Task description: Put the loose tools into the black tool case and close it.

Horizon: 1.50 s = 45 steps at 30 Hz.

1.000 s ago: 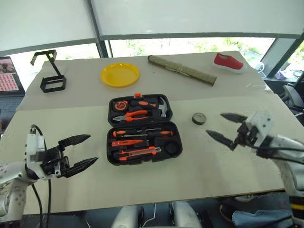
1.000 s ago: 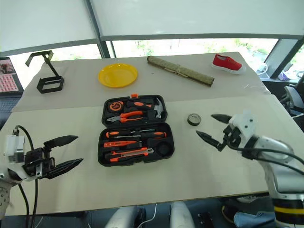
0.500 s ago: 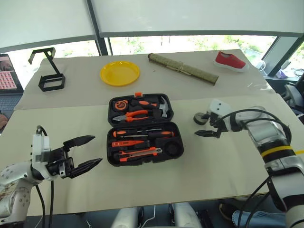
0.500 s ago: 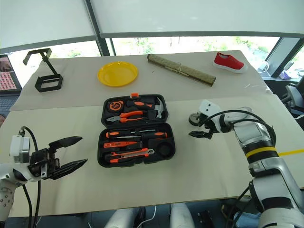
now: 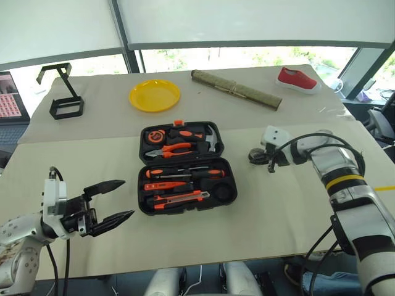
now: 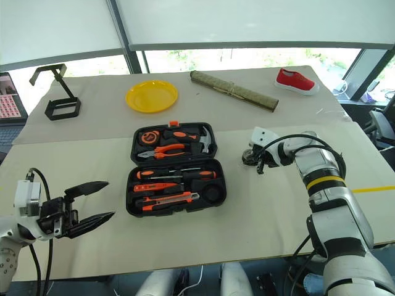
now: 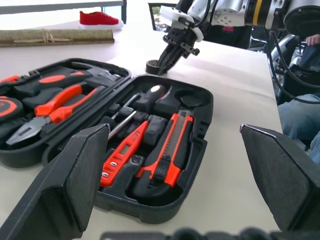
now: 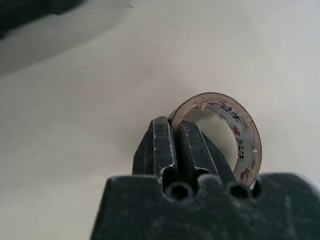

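Nearest, the left gripper hovers level off the black tool case's left front corner, fingers spread wide. Just right of the open case, the right gripper slants down, fingers pinched through the tape roll's wall; the roll lies flat on the table, inner print unreadable.

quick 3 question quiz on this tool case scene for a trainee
1. True or false: the black tool case is closed.
2. Which one is at the tape roll? A. left end effector B. right end effector
3. Fill in: the left end effector's jaws stand ____.
Key: 1 false; 2 B; 3 open.
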Each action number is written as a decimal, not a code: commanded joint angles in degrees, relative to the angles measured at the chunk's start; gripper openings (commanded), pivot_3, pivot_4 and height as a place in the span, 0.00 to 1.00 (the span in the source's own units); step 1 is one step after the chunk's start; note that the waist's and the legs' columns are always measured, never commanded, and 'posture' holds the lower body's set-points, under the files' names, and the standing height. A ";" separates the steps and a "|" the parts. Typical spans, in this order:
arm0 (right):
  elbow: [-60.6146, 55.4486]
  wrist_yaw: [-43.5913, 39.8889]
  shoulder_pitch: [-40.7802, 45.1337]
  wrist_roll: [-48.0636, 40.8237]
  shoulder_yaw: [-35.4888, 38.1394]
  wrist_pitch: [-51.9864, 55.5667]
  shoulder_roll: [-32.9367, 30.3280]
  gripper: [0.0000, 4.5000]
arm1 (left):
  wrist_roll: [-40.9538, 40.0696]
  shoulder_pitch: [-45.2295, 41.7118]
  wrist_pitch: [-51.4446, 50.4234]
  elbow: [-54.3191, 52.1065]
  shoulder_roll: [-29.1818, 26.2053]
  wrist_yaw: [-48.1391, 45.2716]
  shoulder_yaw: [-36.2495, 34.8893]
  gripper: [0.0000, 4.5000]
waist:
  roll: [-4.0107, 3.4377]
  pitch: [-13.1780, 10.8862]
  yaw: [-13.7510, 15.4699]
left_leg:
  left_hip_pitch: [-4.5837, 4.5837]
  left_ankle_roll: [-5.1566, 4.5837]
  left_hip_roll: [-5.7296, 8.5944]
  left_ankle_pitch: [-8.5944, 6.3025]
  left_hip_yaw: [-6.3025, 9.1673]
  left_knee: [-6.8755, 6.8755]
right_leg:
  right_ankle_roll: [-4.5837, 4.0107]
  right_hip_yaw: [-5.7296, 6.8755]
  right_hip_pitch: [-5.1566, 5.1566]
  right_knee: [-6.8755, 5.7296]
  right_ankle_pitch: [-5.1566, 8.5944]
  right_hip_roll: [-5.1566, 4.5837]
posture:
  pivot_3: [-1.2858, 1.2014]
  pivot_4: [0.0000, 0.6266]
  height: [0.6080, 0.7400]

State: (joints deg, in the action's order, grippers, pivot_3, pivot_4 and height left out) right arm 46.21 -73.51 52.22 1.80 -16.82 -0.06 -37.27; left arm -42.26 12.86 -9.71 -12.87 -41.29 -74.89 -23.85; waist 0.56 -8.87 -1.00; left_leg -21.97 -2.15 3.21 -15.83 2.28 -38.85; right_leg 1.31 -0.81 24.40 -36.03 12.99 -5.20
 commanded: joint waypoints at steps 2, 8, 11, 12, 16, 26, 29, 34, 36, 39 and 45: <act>-15.45 -12.14 -3.85 -12.04 5.27 1.50 0.24 0.02 | 0.25 1.92 1.59 -1.83 -0.80 -1.04 -2.39 1.00 | -0.02 -0.01 -0.05 | -0.03 -0.01 -0.01 -0.01 0.01 0.01 | 0.00 0.00 0.03 0.01 0.00 -0.01 | 0.52 0.24 1.00; -46.35 -9.60 -11.44 -19.92 2.44 22.11 0.66 0.02 | 1.09 5.06 2.82 -1.10 -0.63 -2.16 -3.45 1.00 | -0.02 -0.01 0.16 | -0.04 0.00 -0.03 -0.03 0.08 0.01 | 0.00 -0.01 0.06 -0.03 0.00 -0.06 | 0.52 0.24 1.00; -55.26 -6.01 -13.15 -19.96 -0.31 30.04 1.19 0.02 | 1.71 6.13 3.29 -0.78 -0.69 -2.73 -3.46 1.00 | -0.02 -0.01 0.28 | -0.06 0.01 -0.03 -0.03 0.17 -0.01 | -0.01 0.02 0.07 -0.03 0.00 -0.09 | 0.52 0.24 1.00; -56.57 -4.98 -13.34 -19.30 -1.44 31.74 1.30 0.02 | 1.82 6.19 3.31 -0.77 -0.75 -2.84 -3.44 1.00 | -0.02 -0.01 0.34 | -0.07 0.02 -0.01 -0.03 0.16 -0.03 | -0.01 0.02 0.06 -0.03 0.00 -0.10 | 0.52 0.24 1.00; -57.57 -1.74 -11.76 -14.13 -6.97 37.03 -0.19 0.02 | 1.93 6.25 3.29 -1.14 -0.80 -2.77 -3.29 1.00 | -0.02 -0.01 0.69 | -0.06 0.03 0.01 -0.02 0.19 -0.08 | -0.01 0.06 0.02 -0.01 0.00 -0.13 | 0.52 0.24 1.00; -58.64 -0.92 -12.88 -8.36 -12.79 42.74 -7.28 0.02 | 1.89 7.15 3.38 -2.09 -0.91 -2.85 -3.80 1.00 | -0.01 -0.01 0.39 | -0.10 0.04 0.02 -0.01 0.19 -0.06 | -0.02 0.07 0.08 0.01 0.00 -0.11 | 0.52 0.24 1.00; -59.60 -2.10 -13.78 -9.78 -13.67 44.92 -7.57 0.10 | 2.32 6.00 4.12 -1.57 -0.89 -2.28 -3.85 1.00 | -0.01 -0.01 0.62 | -0.09 0.03 0.02 -0.02 0.21 -0.07 | -0.02 0.10 0.01 0.04 0.00 -0.11 | 0.52 0.24 1.00; -58.52 -1.52 -13.84 -9.50 -13.69 44.28 -6.88 0.43 | 2.48 4.17 3.63 -0.99 -1.52 -0.98 -4.06 1.00 | 0.05 0.03 1.11 | -0.03 0.03 0.02 -0.02 0.29 -0.07 | -0.01 0.19 -0.09 0.12 0.00 -0.11 | 0.52 0.24 1.00; -58.21 -2.49 -12.82 -11.19 -11.79 43.38 -6.42 0.59 | 3.10 3.89 3.06 -0.85 -1.90 0.55 -4.25 1.00 | 0.05 0.03 1.08 | -0.03 0.02 0.02 -0.04 0.28 -0.05 | -0.01 0.18 -0.08 0.12 0.00 -0.11 | 0.52 0.24 1.00; -59.22 -8.82 -10.69 -18.27 -6.94 43.83 -7.49 0.78 | 5.33 2.81 -0.74 -0.05 -3.32 6.08 -3.58 1.00 | 0.06 0.02 1.06 | -0.08 0.01 0.02 -0.06 0.28 -0.04 | -0.01 0.19 -0.04 0.13 0.00 -0.09 | 0.52 0.24 1.00; -51.86 -8.37 -9.49 -24.98 3.44 41.22 -6.20 0.80 | 11.35 -3.47 -5.03 2.71 -4.00 16.34 0.09 0.94 | 0.06 -0.02 1.01 | -0.09 0.01 0.05 -0.05 0.27 -0.06 | 0.00 0.18 -0.04 0.09 -0.01 -0.06 | 0.52 0.24 1.00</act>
State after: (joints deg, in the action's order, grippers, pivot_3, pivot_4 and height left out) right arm -8.35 -83.25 42.26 -22.26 -17.10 43.70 -43.69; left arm -33.58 12.00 -14.65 -11.26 -45.16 -62.71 -24.47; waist 0.62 -8.88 0.01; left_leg -22.01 -2.13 3.26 -15.87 2.56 -38.92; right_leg 1.31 -0.63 24.32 -35.96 12.98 -5.25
